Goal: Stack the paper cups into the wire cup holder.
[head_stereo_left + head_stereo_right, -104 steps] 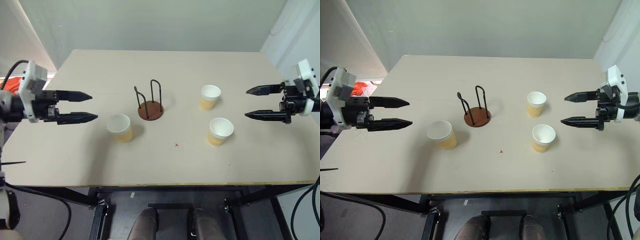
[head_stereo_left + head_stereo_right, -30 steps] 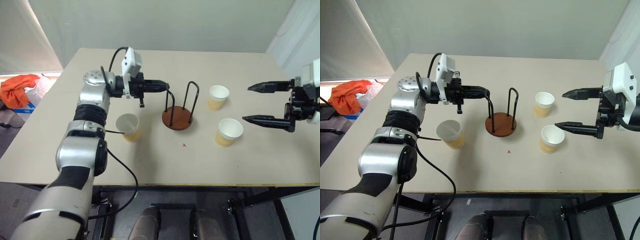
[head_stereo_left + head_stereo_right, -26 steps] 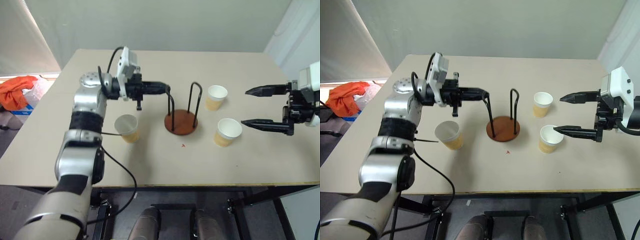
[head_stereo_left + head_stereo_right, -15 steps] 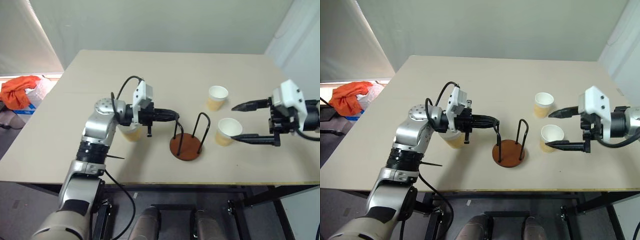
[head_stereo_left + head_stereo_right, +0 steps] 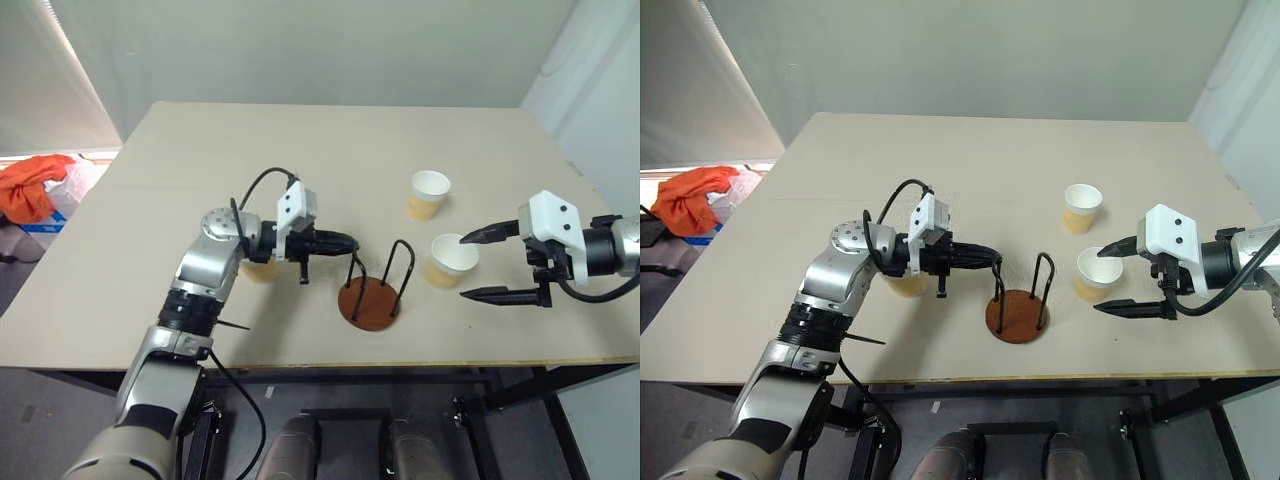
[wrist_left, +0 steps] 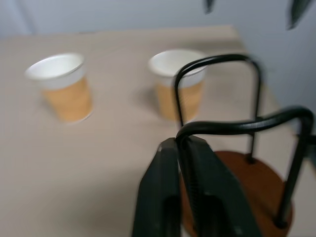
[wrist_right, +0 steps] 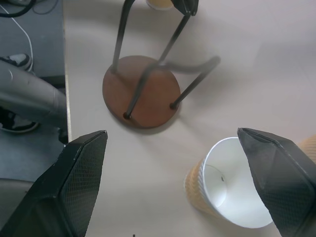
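While the wire cup holder (image 5: 372, 288) stands upright near the front edge of the table (image 5: 330, 150), its reddish-brown disc base flat on the tabletop, the left gripper (image 5: 345, 243) reaches in from the left and pinches the top of the nearer black wire loop; in the left wrist view the two fingers (image 6: 163, 187) are pressed against the wire from both sides. Right gripper (image 5: 1120, 277) hangs at the right side of the table with its jaws spread wide, one fingertip on each side of a paper cup (image 5: 450, 259) but apart from it; in the right wrist view this cup leans a little, its white inside open to the camera, lying between the two fingers and touching neither. That cup sits just to the right of the holder, near but not touching it. A second cup (image 5: 262, 268) stands on the far side of the left arm, to the left of the holder, largely hidden by the wrist, only its tan side showing. The third cup (image 5: 428, 194) stands upright farther back on the table, behind the right-hand one and well apart from the holder. No cup sits in the holder. Beyond the table's left edge lies an orange cloth (image 5: 30, 187) on the floor.
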